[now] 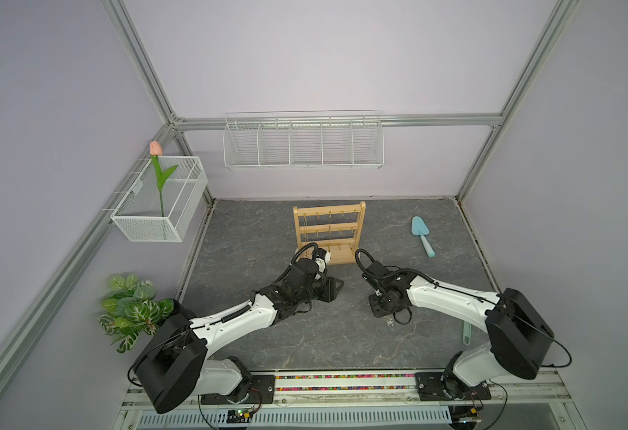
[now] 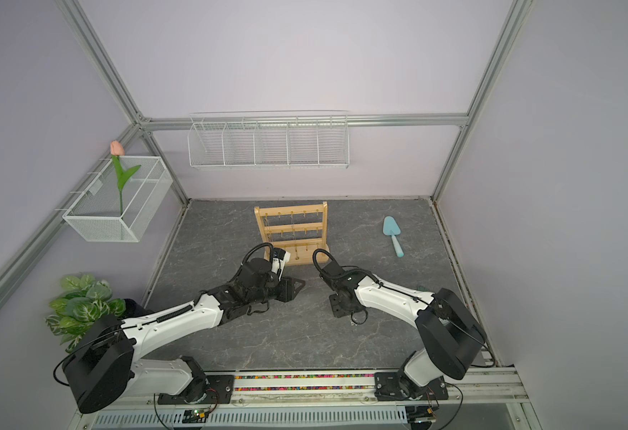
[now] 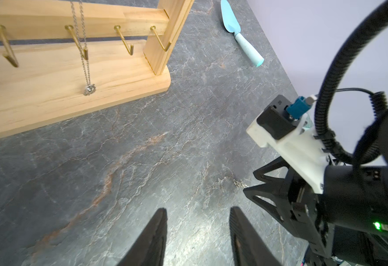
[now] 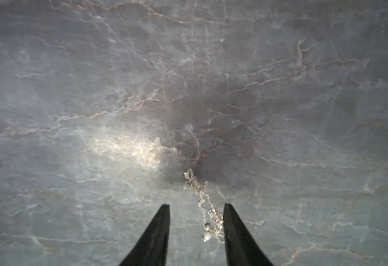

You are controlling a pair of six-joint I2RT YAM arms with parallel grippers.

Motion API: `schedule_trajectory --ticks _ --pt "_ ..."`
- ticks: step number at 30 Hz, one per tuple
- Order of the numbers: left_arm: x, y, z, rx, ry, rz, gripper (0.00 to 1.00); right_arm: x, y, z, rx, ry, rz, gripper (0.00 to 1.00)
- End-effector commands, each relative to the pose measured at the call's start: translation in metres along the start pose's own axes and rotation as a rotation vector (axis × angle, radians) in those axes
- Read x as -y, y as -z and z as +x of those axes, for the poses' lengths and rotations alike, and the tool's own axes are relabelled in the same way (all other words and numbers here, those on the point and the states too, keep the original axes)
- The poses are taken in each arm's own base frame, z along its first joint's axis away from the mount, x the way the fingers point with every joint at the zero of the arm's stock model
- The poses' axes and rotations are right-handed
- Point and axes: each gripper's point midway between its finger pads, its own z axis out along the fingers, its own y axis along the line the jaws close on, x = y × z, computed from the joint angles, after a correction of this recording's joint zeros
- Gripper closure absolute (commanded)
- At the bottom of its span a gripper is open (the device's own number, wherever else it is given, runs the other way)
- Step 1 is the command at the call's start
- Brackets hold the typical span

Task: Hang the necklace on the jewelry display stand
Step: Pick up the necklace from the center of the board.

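The necklace (image 4: 200,199) is seen lying in a crumpled heap on the grey marbled table (image 1: 268,335), framed between the parted fingers of the right tool (image 4: 196,204). That tool is pointed down at the table and is released, with nothing clamped. The chain is gathered closer to one finger, and whether that finger is touched by it cannot be told. The jewelry display stand (image 1: 329,228) is set upright toward the back of the table, well apart from the necklace. A second chain (image 3: 86,69) with a small pendant is hung on it and is draped past a gold hook (image 3: 82,46) of the lowest bar, its pendant shown against the wooden base. The left tool (image 3: 198,209) is held over bare table in front of the stand's base, its jaws spread and nothing gripped. A light-blue trowel (image 1: 421,234) is laid flat on the table on the robot's right of the stand.
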Motion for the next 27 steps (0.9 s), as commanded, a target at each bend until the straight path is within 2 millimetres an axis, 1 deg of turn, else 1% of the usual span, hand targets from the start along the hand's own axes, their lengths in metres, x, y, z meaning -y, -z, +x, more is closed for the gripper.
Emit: schedule_trajectory --ticks 1,3,4,5,11,15,18,24,27 --pt "-0.002 0.002 -0.003 0.002 -0.002 -0.018 0.53 0.002 -0.010 0.003 -0.016 0.037 0.025 0.61" --pt "-0.002 0.002 -0.003 0.003 -0.002 -0.019 0.53 0.004 -0.015 0.006 -0.031 0.042 0.036 0.63" --pt "-0.002 0.002 -0.003 0.001 -0.004 -0.019 0.53 0.008 -0.021 0.014 -0.058 0.048 0.049 0.64" --pt "-0.003 0.003 -0.003 0.002 -0.007 -0.023 0.53 0.009 -0.024 0.018 -0.072 0.050 0.055 0.66" --pt "-0.004 0.006 -0.005 0.012 -0.014 -0.035 0.53 0.011 -0.029 0.029 -0.101 0.043 0.055 0.69" --pt "-0.005 0.006 -0.004 0.009 -0.014 -0.037 0.53 0.015 -0.035 0.038 -0.139 0.048 0.081 0.78" --pt "-0.006 0.008 -0.004 0.011 -0.014 -0.041 0.53 0.017 -0.037 0.043 -0.147 0.051 0.104 0.84" --pt "-0.005 0.010 -0.006 0.020 -0.015 -0.042 0.53 0.023 -0.039 0.052 -0.173 0.031 0.135 0.90" --pt "-0.005 0.011 -0.006 0.021 -0.017 -0.043 0.53 0.024 -0.035 0.050 -0.151 0.021 0.137 0.92"
